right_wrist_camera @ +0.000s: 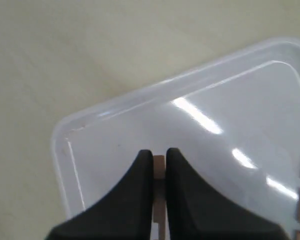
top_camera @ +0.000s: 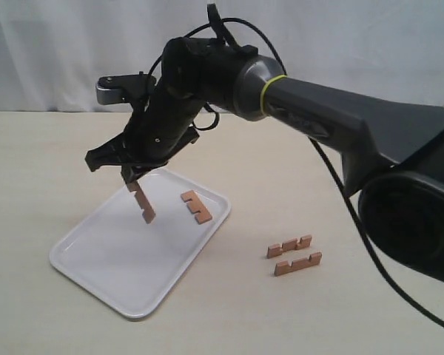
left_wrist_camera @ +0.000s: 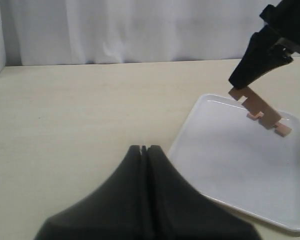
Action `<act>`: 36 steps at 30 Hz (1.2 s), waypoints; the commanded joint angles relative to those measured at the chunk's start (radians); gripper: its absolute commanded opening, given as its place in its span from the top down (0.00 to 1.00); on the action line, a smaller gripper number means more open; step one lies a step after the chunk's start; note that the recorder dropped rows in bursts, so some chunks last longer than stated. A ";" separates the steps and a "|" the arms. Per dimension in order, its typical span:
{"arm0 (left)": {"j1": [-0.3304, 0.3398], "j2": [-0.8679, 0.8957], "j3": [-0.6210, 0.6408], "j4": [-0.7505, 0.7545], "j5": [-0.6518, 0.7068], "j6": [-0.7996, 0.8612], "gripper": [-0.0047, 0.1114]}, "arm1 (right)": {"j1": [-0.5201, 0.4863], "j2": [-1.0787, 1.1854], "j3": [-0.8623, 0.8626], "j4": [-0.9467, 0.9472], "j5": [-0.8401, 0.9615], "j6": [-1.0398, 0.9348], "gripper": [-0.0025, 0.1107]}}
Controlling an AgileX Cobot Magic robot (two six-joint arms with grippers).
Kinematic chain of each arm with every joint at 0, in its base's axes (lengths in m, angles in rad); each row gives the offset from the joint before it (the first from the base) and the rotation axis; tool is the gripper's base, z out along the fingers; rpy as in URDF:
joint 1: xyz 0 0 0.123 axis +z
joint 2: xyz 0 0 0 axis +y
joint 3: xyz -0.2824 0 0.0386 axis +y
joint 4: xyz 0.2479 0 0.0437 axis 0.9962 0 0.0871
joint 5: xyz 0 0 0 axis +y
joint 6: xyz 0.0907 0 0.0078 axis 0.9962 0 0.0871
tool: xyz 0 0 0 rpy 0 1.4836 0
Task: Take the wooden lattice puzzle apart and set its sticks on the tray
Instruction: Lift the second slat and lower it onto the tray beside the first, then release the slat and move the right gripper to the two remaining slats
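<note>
The lattice puzzle is apart; its four notched light-brown sticks are separate. My right gripper (top_camera: 133, 177) is shut on one stick (top_camera: 143, 203), which hangs tilted above the white tray (top_camera: 103, 262). In the right wrist view that stick (right_wrist_camera: 159, 165) shows between the black fingers (right_wrist_camera: 140, 170) over the tray (right_wrist_camera: 115, 107). A second stick (top_camera: 195, 206) lies on the tray near its far corner. Two more sticks (top_camera: 289, 246) (top_camera: 297, 263) lie on the table right of the tray. My left gripper (left_wrist_camera: 144, 148) is shut on nothing, high above the table and well away from the tray.
A pale beige tabletop (top_camera: 44, 170) stretches around the tray, with a white curtain (top_camera: 59, 44) behind it. The right arm's dark link (top_camera: 355, 126) and black cable (top_camera: 355, 222) cross above the two loose sticks.
</note>
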 commanded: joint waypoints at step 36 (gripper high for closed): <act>-0.007 0.000 0.002 -0.002 -0.012 0.001 0.96 | -0.060 0.048 -0.143 -0.184 0.237 -0.031 0.53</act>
